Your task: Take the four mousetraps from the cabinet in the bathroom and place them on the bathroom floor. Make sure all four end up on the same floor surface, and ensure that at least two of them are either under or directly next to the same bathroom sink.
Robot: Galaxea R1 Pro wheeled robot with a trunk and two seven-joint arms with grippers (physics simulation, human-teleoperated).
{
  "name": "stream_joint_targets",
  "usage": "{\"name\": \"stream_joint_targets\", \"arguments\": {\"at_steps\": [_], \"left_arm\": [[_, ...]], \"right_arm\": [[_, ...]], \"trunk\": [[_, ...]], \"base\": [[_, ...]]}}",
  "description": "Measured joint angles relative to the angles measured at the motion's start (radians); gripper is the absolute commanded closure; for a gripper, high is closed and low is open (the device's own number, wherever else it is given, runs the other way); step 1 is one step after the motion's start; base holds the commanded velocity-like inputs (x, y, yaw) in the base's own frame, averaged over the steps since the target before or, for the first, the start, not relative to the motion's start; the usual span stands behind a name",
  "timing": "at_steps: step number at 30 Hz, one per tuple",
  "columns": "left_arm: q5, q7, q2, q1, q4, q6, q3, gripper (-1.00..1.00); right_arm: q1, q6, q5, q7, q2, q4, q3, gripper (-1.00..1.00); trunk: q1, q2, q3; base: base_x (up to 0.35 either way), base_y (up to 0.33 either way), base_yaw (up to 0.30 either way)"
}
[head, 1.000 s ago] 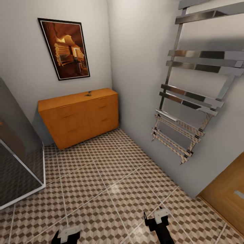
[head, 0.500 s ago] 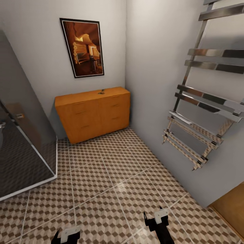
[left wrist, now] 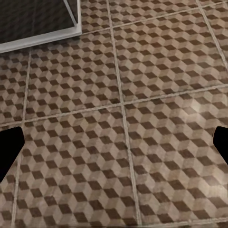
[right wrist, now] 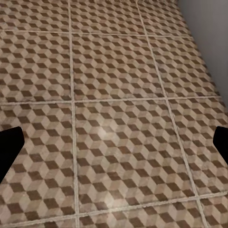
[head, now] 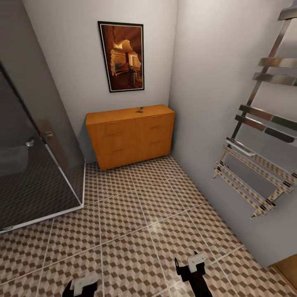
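The orange-brown cabinet (head: 130,134) stands against the far wall, in the corner, with its drawers shut. A small dark thing (head: 140,110), seemingly a mousetrap, lies on the cabinet's top near the back; it is too small to make out further. The cube-patterned bathroom floor (head: 136,214) stretches from me to the cabinet. Low at the near edge of the head view are my left gripper (head: 82,284) and right gripper (head: 190,264), far from the cabinet. Both wrist views look down at bare tiles; the left gripper (left wrist: 114,147) and right gripper (right wrist: 114,147) are open and empty. The bathroom sink is out of view.
A dark glass shower enclosure (head: 37,173) with a white base rim takes up the left side. A chrome towel rail (head: 260,165) sticks out from the right wall. A framed picture (head: 122,55) hangs above the cabinet. A wooden door's corner (head: 288,268) shows at bottom right.
The head view has swung left: the cabinet, picture and towel rail sit further right in the picture and more of the shower shows. Both grippers hold the same pose.
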Motion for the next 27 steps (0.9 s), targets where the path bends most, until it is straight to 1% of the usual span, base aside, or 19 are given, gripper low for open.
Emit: {"name": "stream_joint_targets", "arguments": {"at_steps": [27], "left_arm": [[0.0,0.0,0.0,0.0,0.0,0.0,0.0,-1.0]], "right_arm": [[0.0,0.0,0.0,0.0,0.0,0.0,0.0,-1.0]], "trunk": [[0.0,0.0,-0.014]], "base": [[0.0,0.0,0.248]]}}
